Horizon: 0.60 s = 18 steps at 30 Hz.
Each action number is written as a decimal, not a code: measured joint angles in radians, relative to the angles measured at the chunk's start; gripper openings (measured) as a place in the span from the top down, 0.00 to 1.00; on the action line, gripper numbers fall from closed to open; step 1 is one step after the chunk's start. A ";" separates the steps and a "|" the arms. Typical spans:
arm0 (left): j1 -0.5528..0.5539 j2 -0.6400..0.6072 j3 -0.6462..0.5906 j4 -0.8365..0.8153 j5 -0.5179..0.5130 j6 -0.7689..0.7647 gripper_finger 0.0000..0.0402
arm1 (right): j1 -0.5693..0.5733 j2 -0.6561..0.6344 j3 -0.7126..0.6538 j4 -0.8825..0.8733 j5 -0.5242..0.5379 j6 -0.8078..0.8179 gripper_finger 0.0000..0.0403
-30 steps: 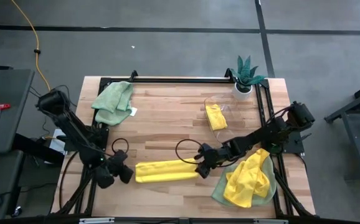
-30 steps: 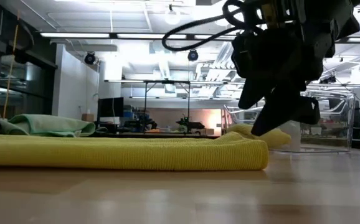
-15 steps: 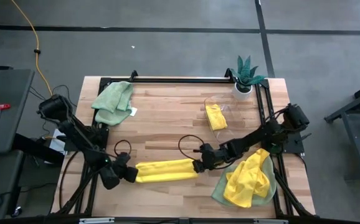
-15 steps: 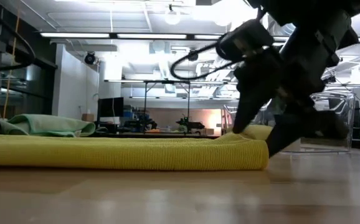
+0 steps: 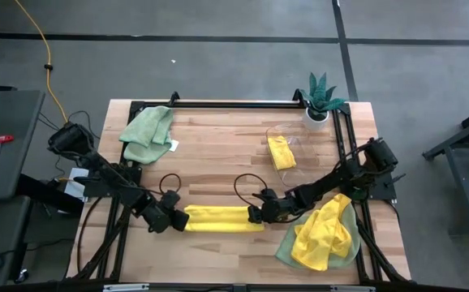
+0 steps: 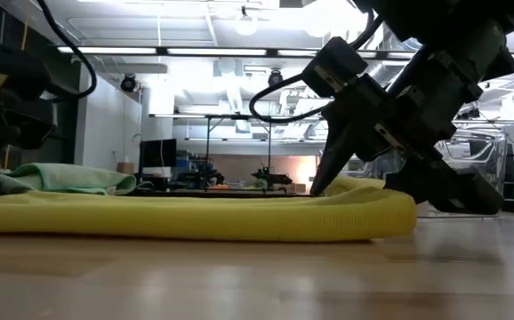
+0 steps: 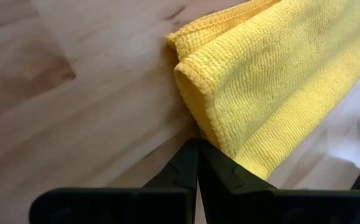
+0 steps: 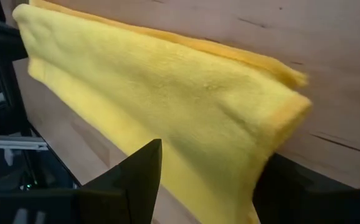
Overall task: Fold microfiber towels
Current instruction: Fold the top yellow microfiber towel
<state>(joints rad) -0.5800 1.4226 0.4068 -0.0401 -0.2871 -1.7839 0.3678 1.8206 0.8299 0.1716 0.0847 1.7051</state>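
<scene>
We read no writing anywhere. The folded yellow towel (image 5: pixel 221 218) lies lengthwise near the table's (image 5: pixel 218 162) front edge. Our left gripper (image 5: pixel 172 217), fingers pressed together, touches its left end; our right gripper (image 5: pixel 256 214) straddles its right end, fingers spread. Bare wood lies beyond it.

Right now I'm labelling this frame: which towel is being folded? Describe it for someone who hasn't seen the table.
On the wooden table, look at the near edge, between the two arms. The yellow towel lies there as a long, flat strip, unlike the crumpled yellow-and-green pile beside it and the green towel at the far corner.
</scene>
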 joint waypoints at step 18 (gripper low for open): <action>0.004 0.002 -0.003 0.041 -0.013 0.051 1.00 | 0.033 -0.136 -0.002 -0.126 0.045 -0.139 0.96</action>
<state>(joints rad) -0.5761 1.4250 0.4042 0.0004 -0.3002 -1.7331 0.4006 1.6841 0.8280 0.0458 0.1292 1.5660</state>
